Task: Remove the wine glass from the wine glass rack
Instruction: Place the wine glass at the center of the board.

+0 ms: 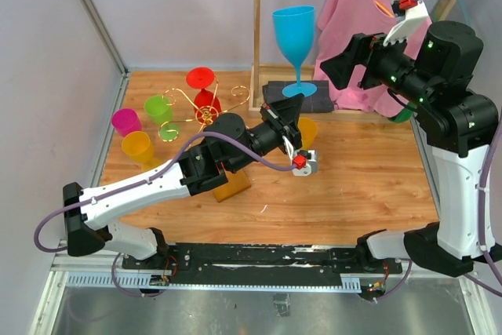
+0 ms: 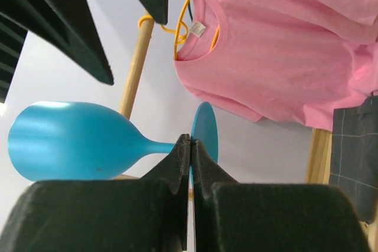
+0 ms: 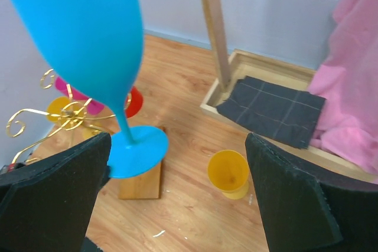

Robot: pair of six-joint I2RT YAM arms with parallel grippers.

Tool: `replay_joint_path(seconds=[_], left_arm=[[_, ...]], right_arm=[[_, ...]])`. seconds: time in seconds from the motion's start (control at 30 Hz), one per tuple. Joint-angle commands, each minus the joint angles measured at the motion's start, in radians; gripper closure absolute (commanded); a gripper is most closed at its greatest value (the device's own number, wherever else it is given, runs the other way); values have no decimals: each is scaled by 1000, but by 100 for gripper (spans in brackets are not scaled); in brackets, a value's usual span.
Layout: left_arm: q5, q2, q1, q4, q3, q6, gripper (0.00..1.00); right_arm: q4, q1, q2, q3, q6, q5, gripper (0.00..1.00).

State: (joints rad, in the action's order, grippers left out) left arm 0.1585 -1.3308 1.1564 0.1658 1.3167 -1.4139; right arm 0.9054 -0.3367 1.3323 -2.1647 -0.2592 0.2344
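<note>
Held upright by left hand (image 1: 291, 118), blue wine glass (image 1: 295, 37), empty

No readable text from my end on any feed. Only candidate is the neck tag (image 2: 196, 28) inside the collar of the pink shirt (image 2: 283, 45) in the left wrist view: white, with a faint mark on it, too small and blurred to make out. Nothing printed that I can see on the blue wine glass (image 1: 295, 45), the other cups, the wine glass rack (image 1: 192, 111) or the arm housings. No numbers, brands or signs legible.
</note>
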Motion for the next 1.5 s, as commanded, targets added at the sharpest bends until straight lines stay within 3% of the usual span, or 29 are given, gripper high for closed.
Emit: replay_joint_path(seconds=[0.0,0.23,0.6,1.47], left_arm=[[-19,12,8,65,-5,-26,100],[-33,8,8,66,-18,-37,100],[-54,22,9,89,-66,-79,100],[-82,21,12,89,-64,-119,100]], right_arm=[[-67,20,4,-22,-11,157,2],[-184,44,-4,20,-11,229,2],[-347,155,53,72,-168,460,2],[-584,116,139,154,-375,781,1]])
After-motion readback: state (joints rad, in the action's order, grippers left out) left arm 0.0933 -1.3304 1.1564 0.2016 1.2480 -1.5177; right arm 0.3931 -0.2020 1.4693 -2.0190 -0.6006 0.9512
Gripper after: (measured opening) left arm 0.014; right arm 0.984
